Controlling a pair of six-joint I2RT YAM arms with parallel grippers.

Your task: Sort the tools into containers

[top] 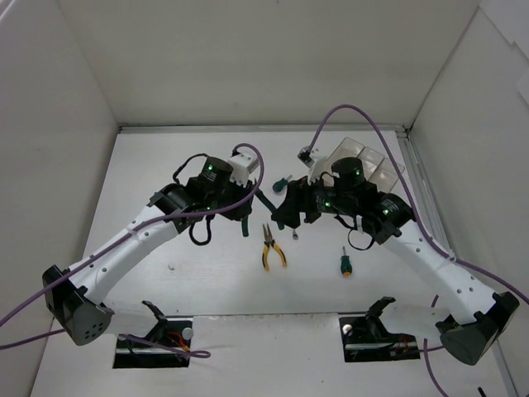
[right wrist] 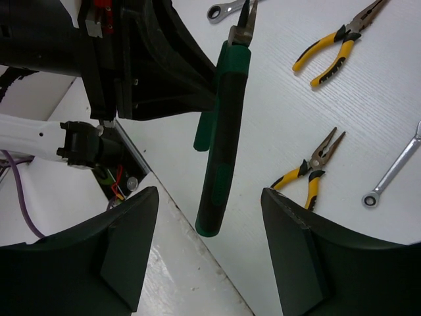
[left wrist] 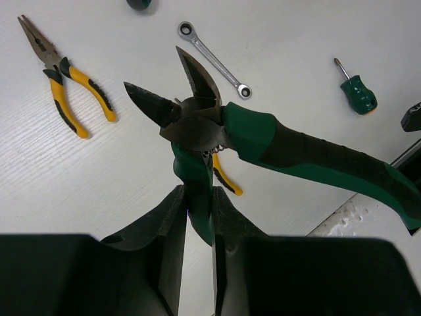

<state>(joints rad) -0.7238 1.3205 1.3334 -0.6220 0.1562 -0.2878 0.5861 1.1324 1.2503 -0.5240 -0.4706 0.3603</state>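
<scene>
Overhead, the green-handled pliers [top: 263,198] sat between both arms, at nine o'clock from the containers [top: 368,165]. From the left wrist, the left gripper [left wrist: 197,197] had its jaws pinched tight on one handle. From the right wrist, the right gripper [right wrist: 209,194] held its jaws apart, flanking the free handle without touching it.

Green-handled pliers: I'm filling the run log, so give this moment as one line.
left claw: shut on green-handled pliers | right claw: open, astride same pliers | pliers: held aloft
</scene>
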